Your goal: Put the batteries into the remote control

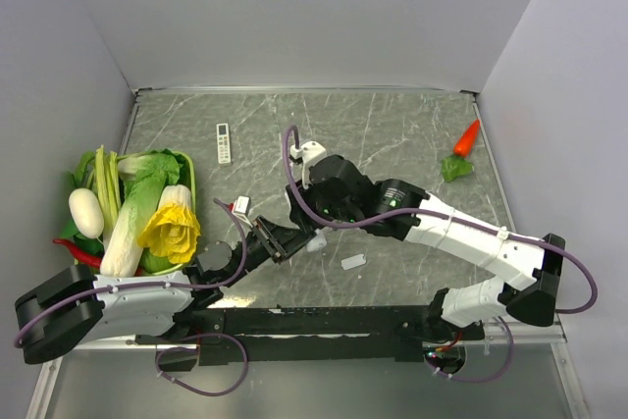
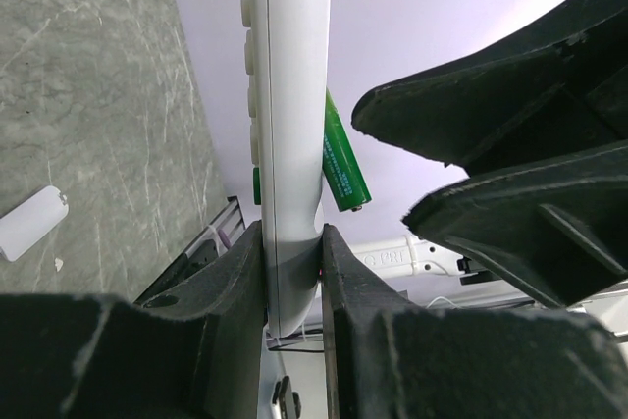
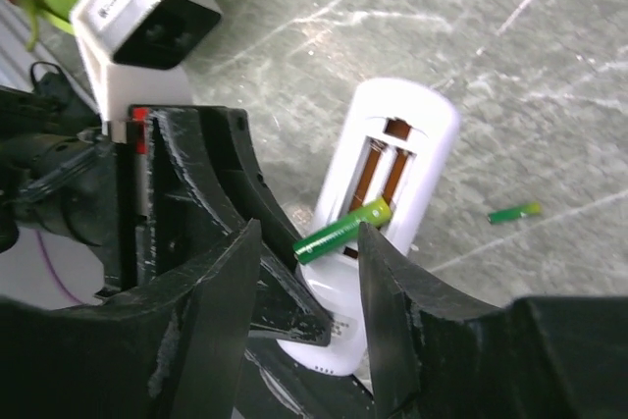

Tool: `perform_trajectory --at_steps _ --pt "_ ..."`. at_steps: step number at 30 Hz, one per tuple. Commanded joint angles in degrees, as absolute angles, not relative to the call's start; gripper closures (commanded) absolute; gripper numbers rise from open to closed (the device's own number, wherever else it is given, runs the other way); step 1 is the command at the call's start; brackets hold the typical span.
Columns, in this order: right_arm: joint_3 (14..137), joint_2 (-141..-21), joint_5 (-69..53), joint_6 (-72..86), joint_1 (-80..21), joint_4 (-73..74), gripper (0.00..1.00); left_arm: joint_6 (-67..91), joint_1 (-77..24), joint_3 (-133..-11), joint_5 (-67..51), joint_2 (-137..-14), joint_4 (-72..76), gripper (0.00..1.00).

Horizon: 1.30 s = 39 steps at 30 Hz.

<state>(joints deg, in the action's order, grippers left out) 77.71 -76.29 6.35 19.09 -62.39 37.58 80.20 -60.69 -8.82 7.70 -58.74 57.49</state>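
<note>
My left gripper (image 2: pixel 292 233) is shut on one end of the white remote control (image 2: pixel 289 95) and holds it level off the table. In the right wrist view the remote (image 3: pixel 397 144) faces me with its battery bay open. One green battery (image 3: pixel 343 230) lies slanted across the bay, not seated; it also shows in the left wrist view (image 2: pixel 343 159). My right gripper (image 3: pixel 307 233) is open, with its fingers on either side of that battery, and hovers just above it. The second battery (image 3: pixel 514 212) lies on the table. In the top view the two grippers (image 1: pixel 289 240) (image 1: pixel 316 215) meet at mid-table.
The remote's loose back cover (image 1: pixel 353 262) lies on the table near the grippers. A slim white remote (image 1: pixel 224 142) lies at the back. A basket of vegetables (image 1: pixel 186 169) stands at the left. A toy carrot (image 1: pixel 468 137) lies at the back right.
</note>
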Motion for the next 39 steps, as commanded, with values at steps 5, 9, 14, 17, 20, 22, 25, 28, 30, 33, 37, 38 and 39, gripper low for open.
perform_trajectory --at_steps 5,9,14,17,20,22,25,28,30,33,37,38,39 --pt "80.60 -78.40 11.78 20.83 -63.98 40.43 0.56 79.72 -60.91 -10.63 9.49 -59.32 60.03 0.98" --pt "80.60 -78.92 11.25 20.92 -64.42 40.16 0.58 79.63 -61.00 -10.90 9.67 -59.68 59.85 0.98" --pt "80.51 -79.37 11.51 20.74 -64.77 40.60 0.61 79.54 -60.91 -10.99 9.76 -59.94 59.94 0.98" --pt "80.16 -79.10 12.65 20.65 -64.78 41.22 0.64 79.54 -61.00 -10.81 9.84 -59.68 59.85 0.98" --pt "79.63 -78.75 13.36 20.30 -64.77 41.48 0.71 79.63 -60.91 -10.72 10.02 -59.24 59.59 0.98" --pt "79.37 -78.75 13.36 20.04 -64.69 41.40 0.79 79.63 -60.91 -10.72 9.93 -58.98 59.50 0.98" --pt "79.28 -78.66 13.27 19.34 -64.60 41.31 0.84 79.37 -61.00 -10.72 9.84 -58.71 59.24 0.98" --pt "79.71 -78.92 13.27 18.46 -64.51 41.22 0.86 79.63 -60.91 -10.29 9.84 -58.45 58.80 0.98" --pt "80.24 -79.19 13.62 18.11 -64.60 41.57 0.87 79.63 -61.00 -10.11 9.84 -58.19 58.45 0.98" --pt "80.07 -79.80 13.71 17.75 -63.90 41.57 0.88 79.28 -60.91 -10.28 9.76 -57.31 56.96 0.98" --pt "78.40 -79.89 13.45 18.19 -62.84 40.52 0.88 78.66 -61.00 -10.55 9.58 -56.51 55.46 0.98" --pt "78.14 -79.81 13.27 18.37 -62.58 40.26 0.88 78.66 -60.91 -10.46 9.58 -56.51 55.55 0.98" --pt "77.87 -79.89 13.10 18.54 -62.32 39.91 0.88 78.75 -60.91 -10.37 9.58 -56.51 55.63 0.98"
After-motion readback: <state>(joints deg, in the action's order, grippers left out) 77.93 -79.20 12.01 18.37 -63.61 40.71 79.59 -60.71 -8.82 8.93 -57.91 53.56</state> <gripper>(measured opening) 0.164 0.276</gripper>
